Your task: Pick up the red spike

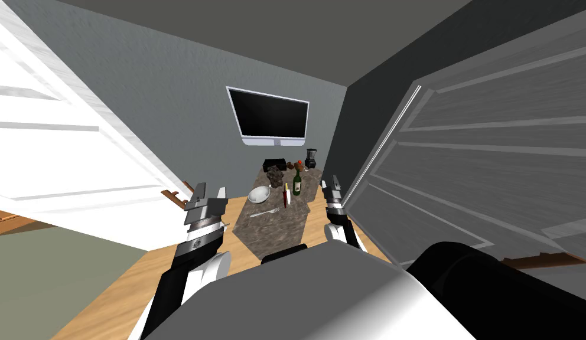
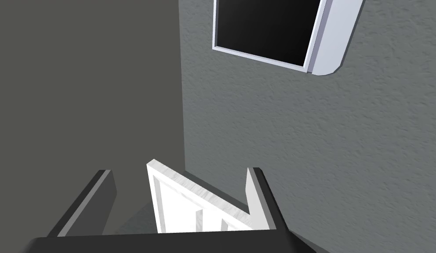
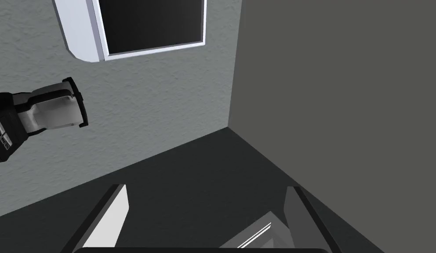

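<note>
The red spike (image 1: 285, 193) is a slim dark red thing lying lengthwise on the mottled brown table (image 1: 268, 227), beside a thin white sliver and between a white bowl (image 1: 259, 194) and a green bottle (image 1: 297, 183). My left gripper (image 1: 211, 190) is raised to the left of the table, level with the bowl and clear of it, its fingers (image 2: 105, 197) open and empty. My right gripper (image 1: 331, 182) is held up off the table's right edge, also open (image 3: 206, 206) with nothing between its fingers. Both hands are well short of the spike.
A fork (image 1: 265, 212) lies near the bowl. A lumpy dark object (image 1: 276, 175), a black box (image 1: 274, 163) and a dark jar (image 1: 311, 157) stand at the table's far end under a wall screen (image 1: 268, 118). A white door (image 1: 61, 147) flanks me left, a grey door (image 1: 492, 165) right.
</note>
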Available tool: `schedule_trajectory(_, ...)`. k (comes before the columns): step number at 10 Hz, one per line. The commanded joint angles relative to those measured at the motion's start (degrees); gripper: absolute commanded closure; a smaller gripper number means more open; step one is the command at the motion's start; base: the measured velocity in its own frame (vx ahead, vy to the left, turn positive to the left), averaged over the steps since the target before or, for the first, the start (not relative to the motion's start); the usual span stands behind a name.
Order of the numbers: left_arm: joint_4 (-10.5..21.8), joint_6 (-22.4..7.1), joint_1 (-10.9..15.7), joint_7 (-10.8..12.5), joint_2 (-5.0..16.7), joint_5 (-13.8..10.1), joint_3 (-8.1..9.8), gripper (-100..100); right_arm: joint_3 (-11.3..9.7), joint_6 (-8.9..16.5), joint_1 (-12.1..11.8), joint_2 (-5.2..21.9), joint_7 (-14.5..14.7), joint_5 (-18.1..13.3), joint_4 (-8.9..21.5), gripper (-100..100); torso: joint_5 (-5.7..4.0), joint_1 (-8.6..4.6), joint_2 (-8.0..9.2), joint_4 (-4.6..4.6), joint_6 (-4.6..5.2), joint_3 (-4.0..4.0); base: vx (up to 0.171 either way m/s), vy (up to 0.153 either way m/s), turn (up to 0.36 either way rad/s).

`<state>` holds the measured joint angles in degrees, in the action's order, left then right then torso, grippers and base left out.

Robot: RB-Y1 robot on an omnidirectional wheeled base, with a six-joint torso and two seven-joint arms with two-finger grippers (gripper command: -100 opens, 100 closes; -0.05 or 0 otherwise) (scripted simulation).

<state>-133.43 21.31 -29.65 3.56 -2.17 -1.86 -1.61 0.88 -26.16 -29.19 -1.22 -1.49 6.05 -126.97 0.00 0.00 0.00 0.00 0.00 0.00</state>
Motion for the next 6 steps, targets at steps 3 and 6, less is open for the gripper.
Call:
schedule_trajectory(3,0.00,0.00,0.00,0.00,0.00,0.00,0.00,0,-1.20,1.24,0.14,4.27,-2.08,1.00,0.96,-100,-0.02,-0.12,0.02,0.00,0.00,0.01,-0.008,-0.028,0.026)
schedule_trajectory(6,0.00,0.00,0.00,0.00,0.00,0.00,0.00,0,-3.10,3.18,0.36,7.20,-5.32,2.62,2.46,-100,-0.05,-0.22,0.08,0.01,0.00,0.04,-0.020,-0.055,0.045)
